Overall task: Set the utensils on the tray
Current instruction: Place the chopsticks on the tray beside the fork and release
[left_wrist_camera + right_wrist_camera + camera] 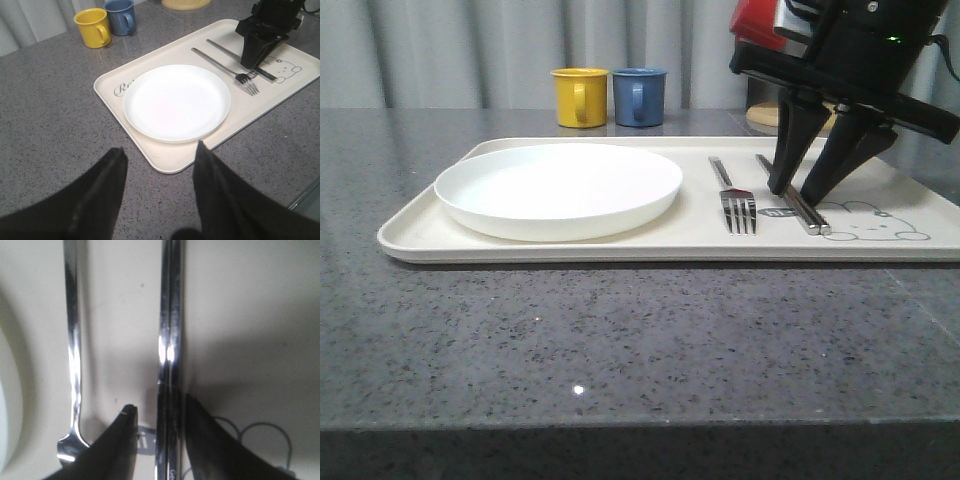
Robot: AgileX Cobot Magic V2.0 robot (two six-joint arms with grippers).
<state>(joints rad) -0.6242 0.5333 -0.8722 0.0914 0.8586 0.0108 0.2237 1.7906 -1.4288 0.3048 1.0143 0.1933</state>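
The cream tray (620, 240) lies on the grey stone table. A silver fork (738, 205) rests on it to the right of the plate, tines toward me. Just right of the fork lie the paired chopsticks (804, 212), flat on the tray beside the printed bunny. My right gripper (794, 192) stands open, tips down on the tray, one finger on each side of the chopsticks (169, 340); the right finger is close against them and the left stands off. The fork (73, 355) lies outside its fingers. My left gripper (160, 152) hangs open over bare table near the tray's corner (170, 155).
A round white plate (558, 188) fills the tray's left half. A yellow mug (580, 97) and a blue mug (639, 96) stand behind the tray. Something red (758, 22) sits behind the right arm. Bare table stretches in front of the tray.
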